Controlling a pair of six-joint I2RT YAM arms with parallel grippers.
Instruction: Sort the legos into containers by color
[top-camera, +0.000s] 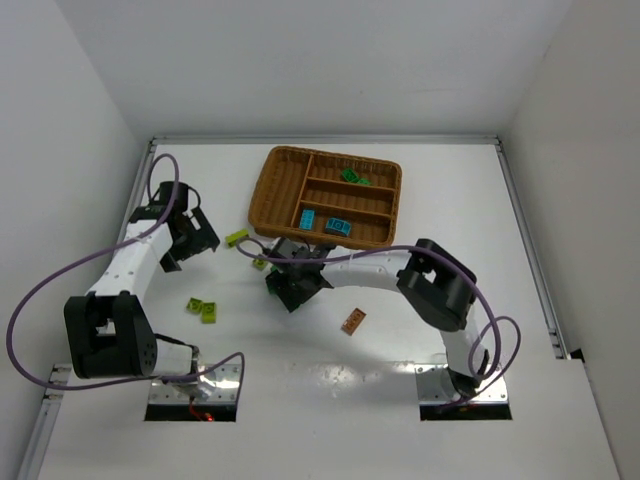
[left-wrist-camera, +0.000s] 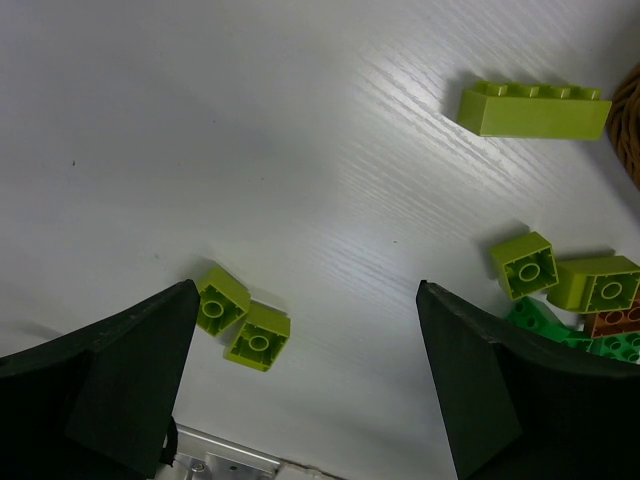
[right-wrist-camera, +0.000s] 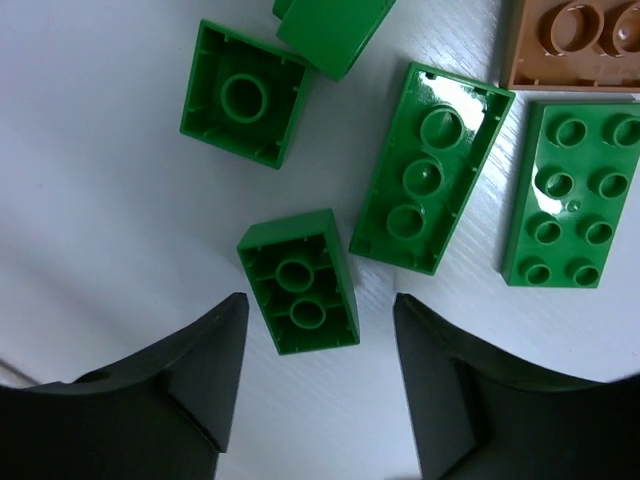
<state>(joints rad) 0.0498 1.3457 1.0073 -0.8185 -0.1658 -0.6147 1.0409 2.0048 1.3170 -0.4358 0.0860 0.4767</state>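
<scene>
The right arm's jaws hang spread and empty above the counter (right-wrist-camera: 90, 200), near the wicker tray (top-camera: 262, 192), where a dark green brick (right-wrist-camera: 300, 282) lies just ahead of their gap, its long axis pointing away and its long sides facing the jaws.

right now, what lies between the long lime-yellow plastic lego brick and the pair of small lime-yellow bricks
Nothing: in the left wrist view only bare white table separates the long lime-yellow brick from the small pair.

Bright, even light; soft shadows.
</scene>
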